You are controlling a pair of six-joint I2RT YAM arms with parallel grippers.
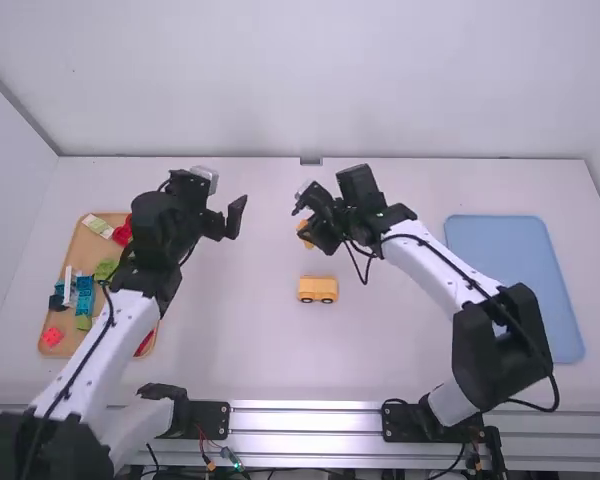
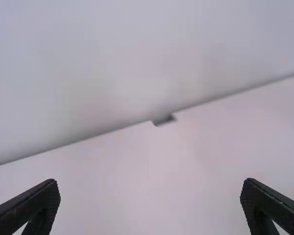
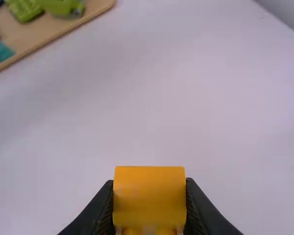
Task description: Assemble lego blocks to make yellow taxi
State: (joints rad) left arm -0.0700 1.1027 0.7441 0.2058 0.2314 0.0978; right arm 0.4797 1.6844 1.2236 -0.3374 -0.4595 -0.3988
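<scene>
White right arm [image 1: 435, 268], slanting inward — pincer [image 1: 305, 232] gripping yellow block [image 3: 149, 196]

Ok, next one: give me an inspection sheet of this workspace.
Surface: white table, blue tray on the right.
Job's things: wheeled yellow-orange piece on the table, near the middle; yellow-orange block held above it.
Clutter: green, blue, red and white pieces on the wooden tray at the left.
Grippers: left gripper open, raised; right gripper closed on the block.
Cables: black cable along the left arm; another along the right.
Surroundings: white wall behind, metal rails in front.
</scene>
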